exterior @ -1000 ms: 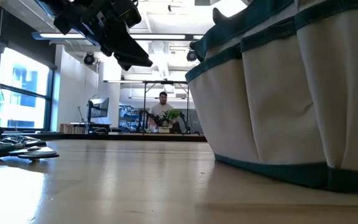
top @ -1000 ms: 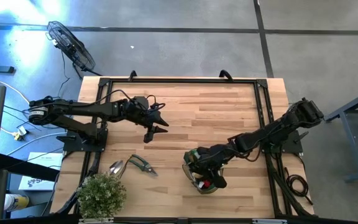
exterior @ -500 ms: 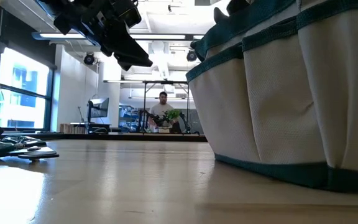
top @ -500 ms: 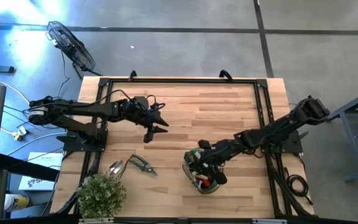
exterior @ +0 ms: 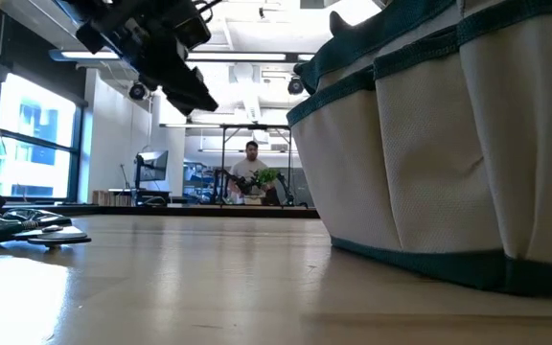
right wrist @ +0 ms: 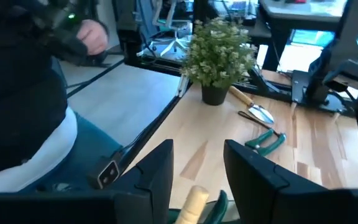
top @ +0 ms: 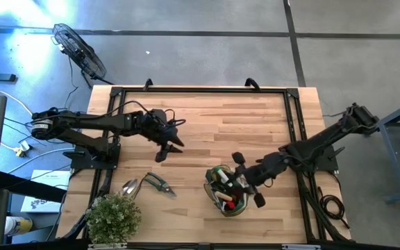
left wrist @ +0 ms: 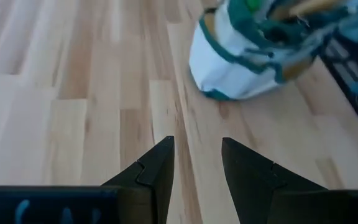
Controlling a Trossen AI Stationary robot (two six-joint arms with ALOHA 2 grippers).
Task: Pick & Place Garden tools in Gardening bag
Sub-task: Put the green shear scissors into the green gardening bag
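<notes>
The right pincer (top: 247, 186) hangs just above the bag (top: 222, 195), arm stretched low across the table, fingers spread and empty. The left pincer (top: 165, 147) hovers mid-table, also spread; pruners (top: 158, 184) and trowel (top: 130, 187) lie nearer the table's edge.
</notes>
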